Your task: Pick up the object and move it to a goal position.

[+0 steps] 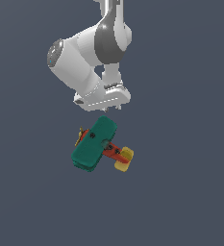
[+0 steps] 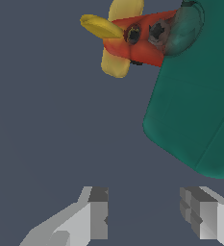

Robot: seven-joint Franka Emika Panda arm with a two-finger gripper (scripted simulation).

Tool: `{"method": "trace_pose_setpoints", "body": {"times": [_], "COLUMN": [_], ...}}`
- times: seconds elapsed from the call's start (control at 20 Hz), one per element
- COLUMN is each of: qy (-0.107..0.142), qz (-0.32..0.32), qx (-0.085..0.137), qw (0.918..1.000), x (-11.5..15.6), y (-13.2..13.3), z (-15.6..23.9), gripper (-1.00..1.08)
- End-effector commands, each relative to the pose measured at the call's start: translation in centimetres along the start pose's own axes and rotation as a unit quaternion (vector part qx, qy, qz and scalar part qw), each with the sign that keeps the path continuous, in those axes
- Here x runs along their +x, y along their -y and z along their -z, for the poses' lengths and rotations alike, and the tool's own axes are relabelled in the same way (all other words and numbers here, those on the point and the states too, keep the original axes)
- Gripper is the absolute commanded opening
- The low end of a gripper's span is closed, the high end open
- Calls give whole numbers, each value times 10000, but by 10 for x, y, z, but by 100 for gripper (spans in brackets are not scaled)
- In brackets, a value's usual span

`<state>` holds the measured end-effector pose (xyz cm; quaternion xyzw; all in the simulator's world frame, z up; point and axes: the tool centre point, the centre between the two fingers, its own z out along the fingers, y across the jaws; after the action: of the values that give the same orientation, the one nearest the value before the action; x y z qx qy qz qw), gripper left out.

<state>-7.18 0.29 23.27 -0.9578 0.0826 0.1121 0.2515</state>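
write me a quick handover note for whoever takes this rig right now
Tool: open, holding nothing, with a clear gap between its fingers.
Toy biplane: lies on the grey floor just below the tool, not touched. In the wrist view its teal wing and yellow tail sit off to one side of the finger gap.
Done: approach above the plane.
Left: line up over it, descend, grasp, lift, carry to the goal. No goal marker shows in either view.
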Motion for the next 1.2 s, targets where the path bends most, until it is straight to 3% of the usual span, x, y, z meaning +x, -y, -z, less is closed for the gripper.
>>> {"method": "trace_pose_setpoints", "body": {"times": [0.0,0.6,1.15], "qy": [6,-262,-1008], "qz": [-11,150,612], "qx": [46,12,-40], "qw": [10000,9995,9930], "x": [1,4,5], "y": [0,10,42], "z": [-1,22,87], "gripper": [28,28,28]}}
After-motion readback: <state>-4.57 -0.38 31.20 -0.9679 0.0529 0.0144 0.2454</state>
